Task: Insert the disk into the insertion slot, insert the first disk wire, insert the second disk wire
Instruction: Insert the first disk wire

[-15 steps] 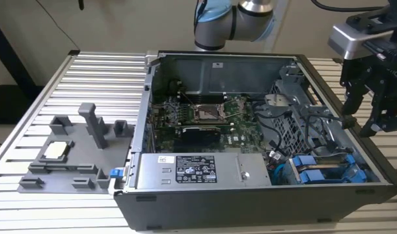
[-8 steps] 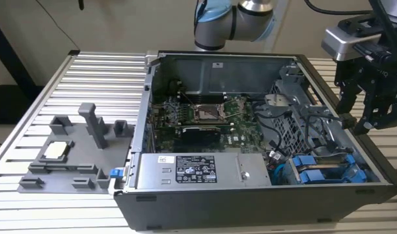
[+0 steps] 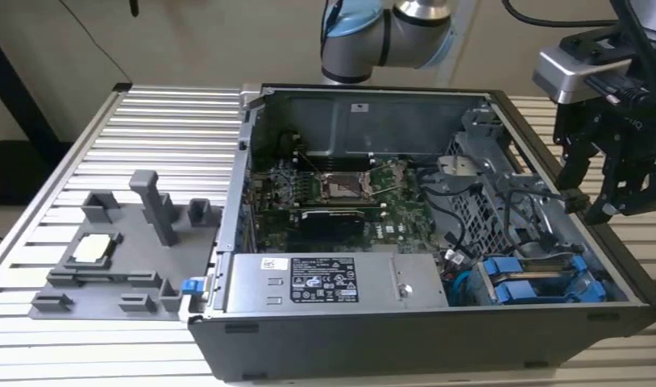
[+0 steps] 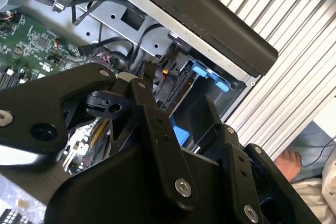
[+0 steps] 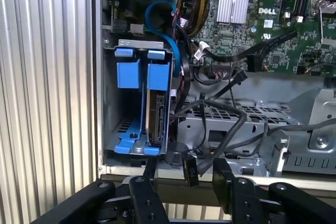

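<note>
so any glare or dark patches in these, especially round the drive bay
first wrist view: the ribbed table is bright while the drive bay is shadowed inside; exterior view: soft, even light, no hard glare on the computer case; second wrist view: the table glares pale next to the dark case rim.

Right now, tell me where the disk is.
In the first wrist view the disk stands on edge in the insertion slot, beside another blue carrier, near the pincer.

Open-topped case [image 3: 339, 343], black cables [image 5: 220, 124] crowding beside the insertion slot [image 5: 110, 108] (blue cable [image 5: 173, 38] arching behind)
</note>
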You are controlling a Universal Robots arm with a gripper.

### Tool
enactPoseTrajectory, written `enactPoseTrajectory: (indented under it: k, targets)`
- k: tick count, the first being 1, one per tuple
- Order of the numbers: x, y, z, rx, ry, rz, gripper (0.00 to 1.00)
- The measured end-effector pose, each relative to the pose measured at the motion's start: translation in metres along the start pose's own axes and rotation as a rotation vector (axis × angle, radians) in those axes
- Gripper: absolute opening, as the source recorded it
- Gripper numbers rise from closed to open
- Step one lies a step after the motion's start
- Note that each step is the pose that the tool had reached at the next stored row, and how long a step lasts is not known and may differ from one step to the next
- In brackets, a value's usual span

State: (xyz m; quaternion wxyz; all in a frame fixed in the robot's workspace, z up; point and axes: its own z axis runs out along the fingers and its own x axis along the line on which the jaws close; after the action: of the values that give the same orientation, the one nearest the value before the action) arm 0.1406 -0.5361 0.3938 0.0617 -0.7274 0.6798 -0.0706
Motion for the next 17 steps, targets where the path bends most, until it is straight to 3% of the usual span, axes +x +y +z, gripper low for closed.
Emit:
enactPoseTrajectory:
  k: [4, 13, 15, 17]
  targets:
    - [-0.0005, 0.0003, 0.002, -0.0006, 0.0095, -0.003, 0.55]
    - [-0.001, 0.0003, 0.002, -0.0006, 0.0099, -0.003, 0.52]
    - [-0.001, 0.0003, 0.002, -0.0006, 0.0099, -0.003, 0.4]
    - [-0.0011, 0.0003, 0.002, -0.0007, 0.0099, -0.003, 0.34]
